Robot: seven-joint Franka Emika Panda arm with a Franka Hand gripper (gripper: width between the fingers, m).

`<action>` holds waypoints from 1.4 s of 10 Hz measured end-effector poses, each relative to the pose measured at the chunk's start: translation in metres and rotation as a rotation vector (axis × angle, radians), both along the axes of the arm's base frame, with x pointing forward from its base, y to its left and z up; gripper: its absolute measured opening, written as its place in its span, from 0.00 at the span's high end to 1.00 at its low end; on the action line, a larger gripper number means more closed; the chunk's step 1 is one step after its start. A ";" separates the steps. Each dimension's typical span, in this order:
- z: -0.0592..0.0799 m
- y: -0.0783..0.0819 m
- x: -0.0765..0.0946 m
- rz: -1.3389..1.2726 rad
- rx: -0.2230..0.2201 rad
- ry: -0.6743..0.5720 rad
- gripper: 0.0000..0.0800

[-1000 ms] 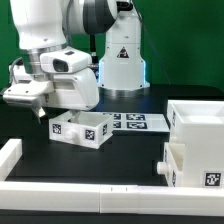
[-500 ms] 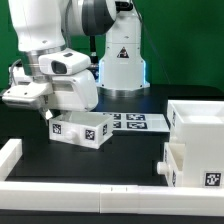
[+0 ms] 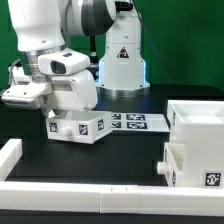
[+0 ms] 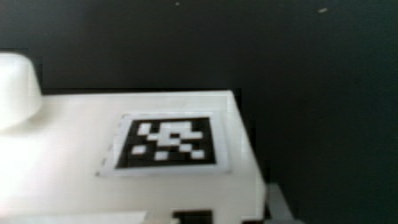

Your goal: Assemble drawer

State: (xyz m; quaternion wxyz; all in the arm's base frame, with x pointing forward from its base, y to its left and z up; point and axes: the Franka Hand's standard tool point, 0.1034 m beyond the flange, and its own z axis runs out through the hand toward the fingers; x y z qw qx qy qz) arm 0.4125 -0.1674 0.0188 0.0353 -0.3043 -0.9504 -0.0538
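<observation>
Work surface: black matte table top [image 3: 120, 150], bounded by low white border rails [image 3: 60, 190] along the near edge and at the exterior view's left; backdrop: green wall [image 3: 185, 45] behind the rig.

Exterior view's left: white Panda arm [image 3: 45, 40], bent down over the table; its gripper [image 3: 50, 112] is low, at the left end of the small tray; the fingers are nearly closed and have hold of the tray.

Left of centre: small tray [image 3: 78, 127], matte white, boxy, tagged on its front faces, on the black surface beneath the wrist; the wrist view shows one flat white face of it filling the lower left of the frame, with a square black-and-white tag [image 4: 173, 143] on it, black table beyond, and a blurred white rounded shape [image 4: 15, 90] at the frame edge.

Centre, further back: marker board [image 3: 135, 121], flat white with several tags, lying just beside the small tray; behind it the arm's white base [image 3: 120, 60] with a black triangle mark.

Exterior view's right: large hollow shell [image 3: 195, 135], white, cube-like, open at the top, well apart from the small tray; a tag [image 3: 212, 180] low on its front; a second tray part [image 3: 172, 160] touching its left side.
</observation>
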 end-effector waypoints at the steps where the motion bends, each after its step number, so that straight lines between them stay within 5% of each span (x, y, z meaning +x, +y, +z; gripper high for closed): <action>1: 0.008 -0.001 0.012 -0.119 -0.013 0.000 0.95; 7: 0.050 0.056 0.095 -0.659 -0.038 -0.076 0.95; 12: 0.048 0.056 0.090 -0.684 -0.056 -0.027 0.95; 14: 0.049 0.068 0.093 -0.741 -0.069 0.006 0.95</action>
